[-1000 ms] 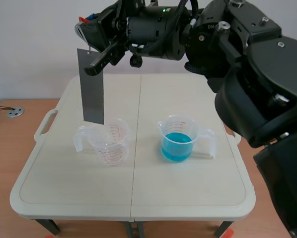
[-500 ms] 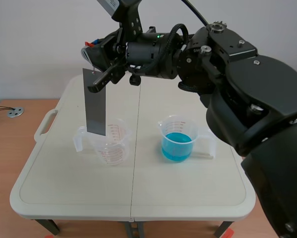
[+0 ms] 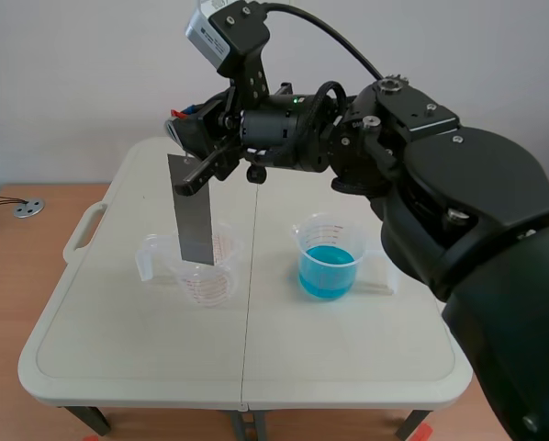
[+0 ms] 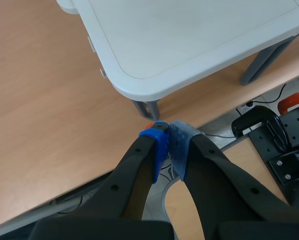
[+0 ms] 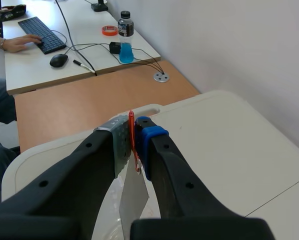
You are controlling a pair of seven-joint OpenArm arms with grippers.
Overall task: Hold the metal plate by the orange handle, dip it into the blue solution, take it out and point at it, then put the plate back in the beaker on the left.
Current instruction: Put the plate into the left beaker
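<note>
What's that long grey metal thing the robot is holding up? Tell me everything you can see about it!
The long grey metal plate is a thin, flat, dull strip with straight edges. It hangs nearly upright, leaning a little. A thin orange handle at its top is pinched in the right gripper. Its lower end dips inside the clear empty beaker with red marks, on the left half of the white table. I cannot tell whether it touches the beaker's wall.

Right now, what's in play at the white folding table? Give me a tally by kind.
Clear plastic beakers: 2 (red-marked beaker, beaker of blue solution)
Grey metal plate with orange handle: 1 (clamped in the right gripper)
Total: 3
</note>
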